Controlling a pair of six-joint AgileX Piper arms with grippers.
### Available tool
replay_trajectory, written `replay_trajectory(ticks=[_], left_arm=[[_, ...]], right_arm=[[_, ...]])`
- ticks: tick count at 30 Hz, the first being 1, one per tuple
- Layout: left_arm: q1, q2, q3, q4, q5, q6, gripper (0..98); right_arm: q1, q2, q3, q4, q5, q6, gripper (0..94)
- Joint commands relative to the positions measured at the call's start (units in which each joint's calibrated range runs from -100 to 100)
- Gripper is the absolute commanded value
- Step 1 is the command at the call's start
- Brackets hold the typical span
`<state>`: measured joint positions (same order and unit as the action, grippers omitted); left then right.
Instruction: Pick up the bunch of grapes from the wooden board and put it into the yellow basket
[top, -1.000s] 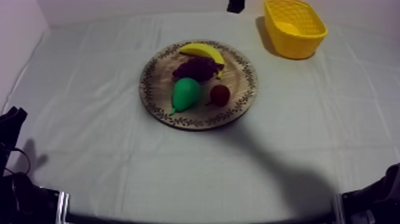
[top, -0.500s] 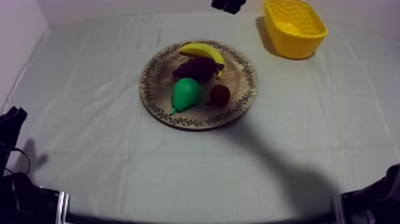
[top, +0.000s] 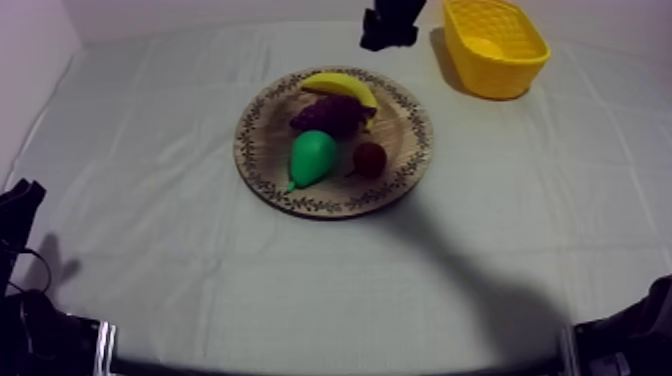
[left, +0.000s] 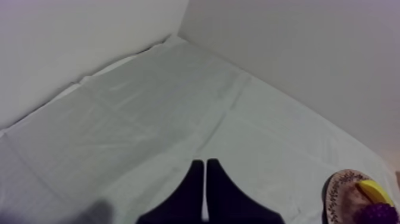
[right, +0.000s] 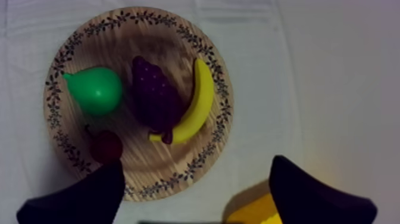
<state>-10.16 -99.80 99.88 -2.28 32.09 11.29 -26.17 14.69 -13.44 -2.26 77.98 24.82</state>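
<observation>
Top view: the right gripper (top: 388, 28) is being brought further in from the far edge than half a second ago, hanging between the wooden board (top: 270, 185) and the yellow basket (top: 495, 45), fingers (right: 83, 199) spread wide apart. The bunch of grapes (top: 330, 115) is lying unmoved on the board, touching the banana (top: 340, 86), the pear (top: 312, 157) just beside. The left gripper (left: 205, 173) is being held pressed together over bare cloth (top: 180, 280). Open cloth is being left all round the board's rim.

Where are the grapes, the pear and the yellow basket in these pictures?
bunch of grapes (right: 156, 95), right wrist view, middle of the purple cluster.
pear (right: 96, 90), right wrist view, its round green body.
yellow basket (top: 498, 78), top view, its near outer wall.
</observation>
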Motion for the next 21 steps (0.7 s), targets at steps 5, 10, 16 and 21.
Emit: replay_trajectory(ticks=[5, 10, 16, 21], left_arm=[[0.0, 0.0, 0.0, 0.0, 0.0, 0.0, 0.1], [0.0, 0.0, 0.0, 0.0, 0.0, 0.0, 0.1], [0.0, 0.0, 0.0, 0.0, 0.0, 0.0, 0.1], [0.0, 0.0, 0.0, 0.0, 0.0, 0.0, 0.1]], right_arm=[[0.2, 1.2, 1.2, 0.4, -1.5, 0.2, 75.4], [-0.3, 3.6, 2.5, 1.0, -3.4, -0.2, 75.2], [-0.7, 7.5, 3.0, 0.6, -5.0, 0.1, 74.7], [-0.9, 11.5, 2.6, 0.7, -6.6, 0.0, 74.7]])
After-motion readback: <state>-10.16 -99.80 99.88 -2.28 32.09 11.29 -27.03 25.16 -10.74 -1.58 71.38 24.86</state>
